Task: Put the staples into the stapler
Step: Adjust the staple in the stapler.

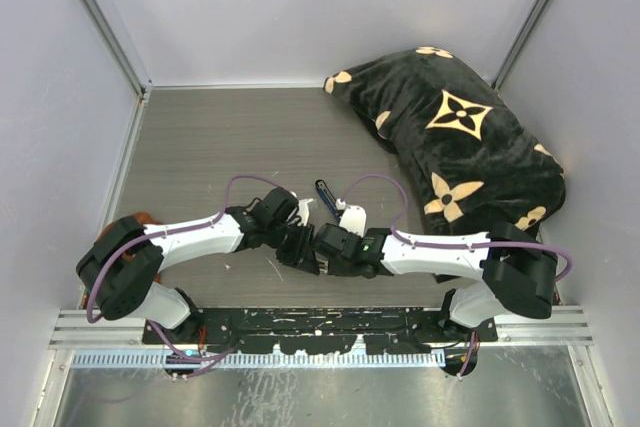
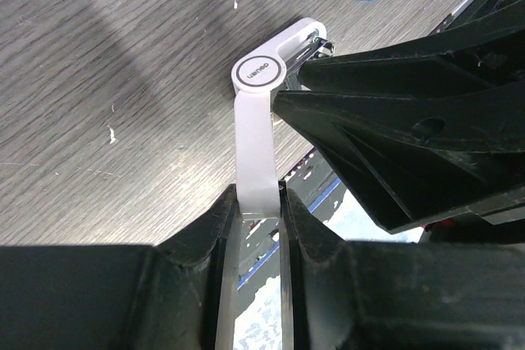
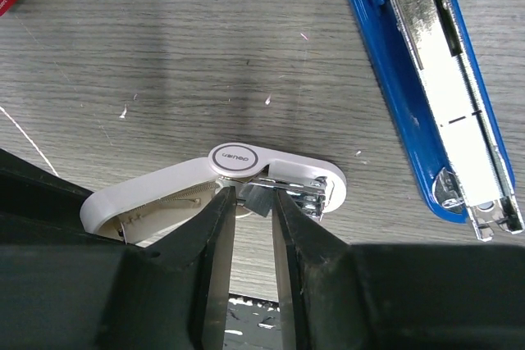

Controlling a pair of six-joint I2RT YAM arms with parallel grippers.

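The small silvery-grey block of metal staples [image 3: 260,201] sits at the open hinge of a white oblong plastic piece [image 3: 164,190], not in the slim blue desk stapler [image 3: 426,79], which lies near it on the grey surface [image 3: 164,55] with its silver channel exposed. Right gripper [image 3: 253,206]: jaws narrowly spread, one on either side of the block; a pinch cannot be confirmed. Left gripper [image 2: 261,202]: jaws pinching the white piece's arm. Loading is judged not yet done; transfer and closing are left

Tabletop [image 1: 200,137] open far left — cushion [image 1: 470,147] blocks, apparently, the far right.
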